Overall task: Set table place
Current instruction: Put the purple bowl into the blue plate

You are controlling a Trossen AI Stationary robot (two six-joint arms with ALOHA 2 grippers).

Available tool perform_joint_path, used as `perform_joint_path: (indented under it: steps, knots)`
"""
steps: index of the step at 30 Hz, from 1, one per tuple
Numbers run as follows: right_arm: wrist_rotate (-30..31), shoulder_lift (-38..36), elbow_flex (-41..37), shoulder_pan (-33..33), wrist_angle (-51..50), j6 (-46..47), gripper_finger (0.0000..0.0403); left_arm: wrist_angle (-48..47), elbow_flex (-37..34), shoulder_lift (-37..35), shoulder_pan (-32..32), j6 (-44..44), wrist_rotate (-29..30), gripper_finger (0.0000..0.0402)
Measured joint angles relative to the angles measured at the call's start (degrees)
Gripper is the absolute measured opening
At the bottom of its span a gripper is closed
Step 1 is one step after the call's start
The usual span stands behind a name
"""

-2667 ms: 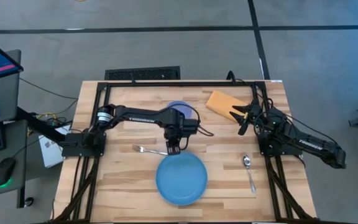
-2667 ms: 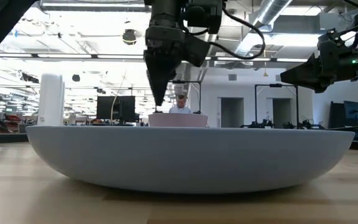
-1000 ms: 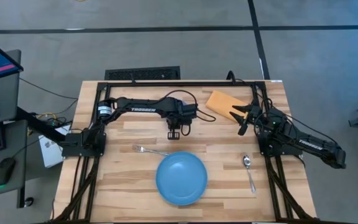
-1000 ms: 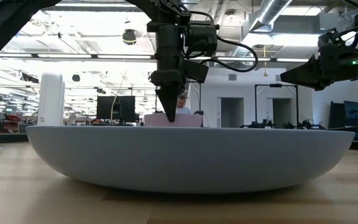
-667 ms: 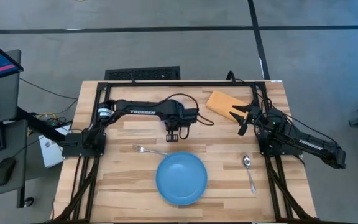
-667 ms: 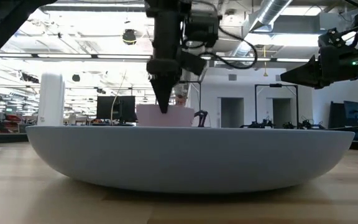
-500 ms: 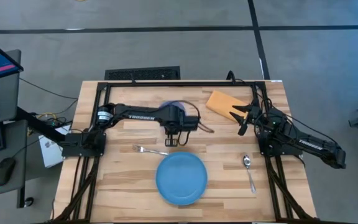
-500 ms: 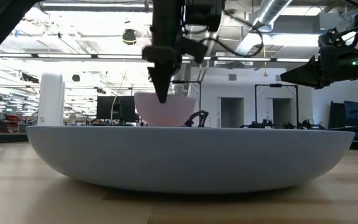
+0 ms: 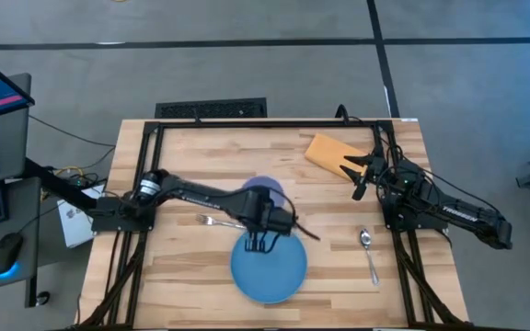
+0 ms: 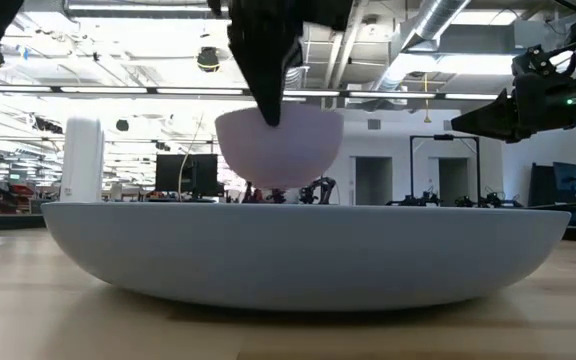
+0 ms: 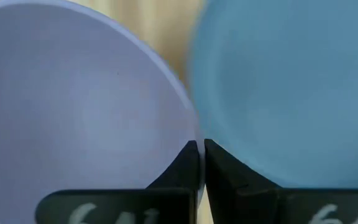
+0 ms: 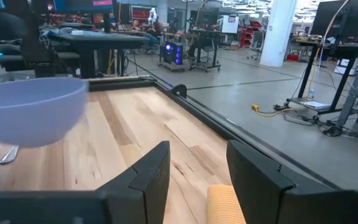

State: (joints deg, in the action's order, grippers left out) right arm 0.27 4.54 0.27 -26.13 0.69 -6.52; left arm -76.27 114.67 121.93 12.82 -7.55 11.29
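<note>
A lavender bowl (image 10: 278, 145) hangs in the air just beyond the far edge of a blue plate (image 9: 268, 267), which lies flat on the table (image 9: 182, 276) near its front middle. My left gripper (image 9: 263, 241) is shut on the bowl; in the left wrist view the bowl (image 11: 73, 106) and the plate (image 11: 291, 93) show side by side. A fork (image 9: 212, 221) lies left of the plate and a spoon (image 9: 368, 250) to its right. My right gripper (image 9: 357, 171) waits open at the far right, beside an orange pad (image 9: 328, 152). My left gripper pinches the bowl's rim (image 11: 188, 127) between its two fingers, one finger inside the bowl and one outside. The fingers come from above, pointing down (image 10: 268, 100). The bowl is lifted clear, mouth up, beyond the plate.
A black frame (image 9: 274, 124) runs along the table's edges. Bare wood lies between the plate and the spoon and along the far middle. The right arm (image 9: 449, 210) stretches along the right edge.
My left gripper, shut on the bowl's rim, has gone up and toward the table's near edge. The bowl has been lifted clear of the table at the far middle and now hangs just beyond the plate's far edge.
</note>
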Motion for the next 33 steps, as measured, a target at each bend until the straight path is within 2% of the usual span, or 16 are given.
perform_joint_path:
  steps: [6,14,18,24,33]
  knots:
    - [0.02,0.01,0.01,0.0,0.0,0.8,0.0185,2.88,0.61,0.0,4.76,-3.43,-1.79,0.0]
    - [0.0,0.01,0.01,0.0,0.0,3.52,0.0185,11.82,0.7,1.85,9.6,-7.28,-3.75,0.0]
    - [0.0,0.46,0.01,0.0,-0.01,3.52,0.0185,11.04,0.89,4.11,10.74,-11.59,-7.94,0.0]
    - [0.0,1.78,0.0,-0.02,0.0,3.54,0.0185,13.68,1.25,3.8,12.77,-15.04,-5.91,0.0]
    - [-0.02,6.15,0.02,-0.02,0.0,3.6,0.0185,13.58,1.33,7.14,14.16,-18.33,-9.19,0.0]
